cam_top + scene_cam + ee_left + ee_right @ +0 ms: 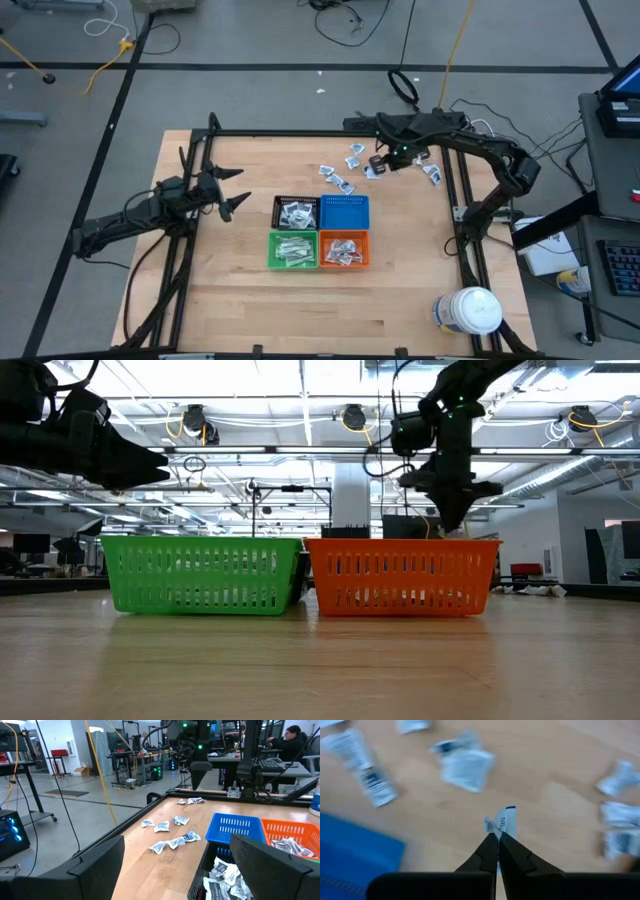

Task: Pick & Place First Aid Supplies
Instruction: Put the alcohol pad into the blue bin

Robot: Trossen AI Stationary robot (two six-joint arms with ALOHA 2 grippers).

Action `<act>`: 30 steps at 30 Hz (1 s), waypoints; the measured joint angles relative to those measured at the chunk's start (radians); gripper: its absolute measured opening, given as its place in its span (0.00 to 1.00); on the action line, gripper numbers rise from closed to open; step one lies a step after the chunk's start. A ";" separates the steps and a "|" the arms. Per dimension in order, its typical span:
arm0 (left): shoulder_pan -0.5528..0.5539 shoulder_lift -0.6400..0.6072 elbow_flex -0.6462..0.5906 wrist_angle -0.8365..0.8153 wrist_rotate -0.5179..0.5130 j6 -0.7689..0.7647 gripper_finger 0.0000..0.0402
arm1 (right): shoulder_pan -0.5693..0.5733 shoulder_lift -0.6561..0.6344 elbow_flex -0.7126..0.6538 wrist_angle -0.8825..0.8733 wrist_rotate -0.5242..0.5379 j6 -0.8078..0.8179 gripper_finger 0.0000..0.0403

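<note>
Pressed together, the jaws of our right gripper pinch a small white packet with a blue mark, which sticks out beyond the fingertips above the bare wood. From above, we find this gripper at the far side of the table, right of centre, over the scatter of loose packets that lie just beyond the blue bin. More loose packets lie a little further right. From table height the right gripper hangs raised above the far side, behind the orange bin.

Our left gripper has its jaws spread wide and holds nothing. It hovers over the left part of the table, left of the black bin, its fingers framing the bins and the packets beyond.

Four bins sit touching in a square at the table's middle: black at far left, blue at far right, the green bin at near left and orange at near right. The black, green and orange ones each hold a heap of packets; the blue one shows only its floor. A large white jar lies near the table's near right corner, well apart from the bins.

In the left wrist view a person sits at a desk in the room beyond the table.
</note>
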 joint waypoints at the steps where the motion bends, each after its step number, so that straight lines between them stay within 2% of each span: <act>1: 0.000 0.000 0.000 0.000 0.000 0.000 0.91 | 0.015 0.002 0.000 0.007 -0.004 -0.015 0.00; 8: 0.000 0.000 0.000 0.000 0.000 0.000 0.91 | 0.130 0.001 0.000 0.033 -0.028 -0.128 0.00; 23: 0.000 0.000 0.000 0.000 0.000 0.000 0.91 | 0.348 0.001 0.000 0.034 -0.181 -0.399 0.00; 27: 0.000 0.000 0.000 0.000 0.000 0.000 0.91 | 0.388 0.003 0.015 0.023 -0.180 -0.436 0.00; 30: 0.000 0.000 0.000 0.000 0.000 0.000 0.91 | 0.408 0.064 0.074 0.027 -0.173 -0.466 0.00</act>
